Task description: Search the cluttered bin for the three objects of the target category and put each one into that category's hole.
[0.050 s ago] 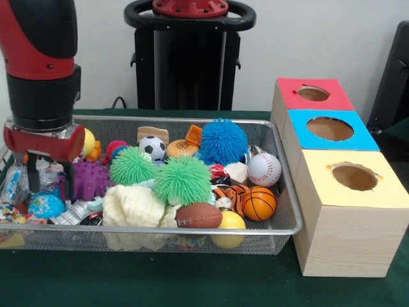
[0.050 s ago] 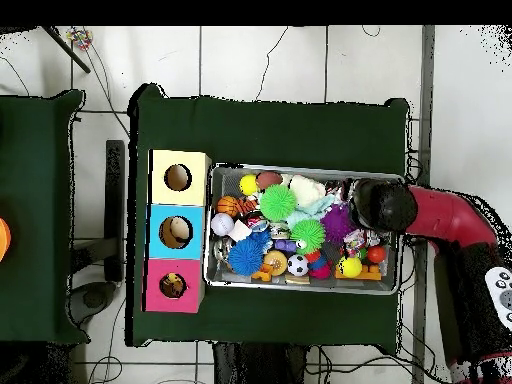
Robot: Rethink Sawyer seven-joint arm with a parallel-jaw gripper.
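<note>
The bin (image 1: 281, 231), a wire mesh tray on the green table (image 1: 192, 281), is the landmark here. At its near rim lie a brown football (image 1: 199, 216) and a yellow ball (image 1: 230, 221), with a cream knit cloth (image 1: 133, 206) just beside the football. Behind these sit the basketball (image 1: 259, 203), two green spiky balls (image 1: 183, 180) and a purple knobbed toy (image 1: 89, 179). A globe ball (image 1: 46, 205) lies toward the bin's left end in the front view. Farther in are the baseball (image 1: 264, 169), the soccer ball (image 1: 152, 148) and a big blue spiky ball (image 1: 223, 141), near the far rim.

The gripper (image 1: 48, 176) hangs inside the bin's left end, its dark fingers (image 1: 33, 174) down among the clutter beside the purple toy. They are parted, not clamped on anything.

Just beside the bin's right end stands a wooden box row: the yellow hole (image 1: 354, 176) nearest, the blue hole (image 1: 330, 128) behind it, the red hole (image 1: 312, 93) farthest. From overhead, something pale lies inside the blue hole.
</note>
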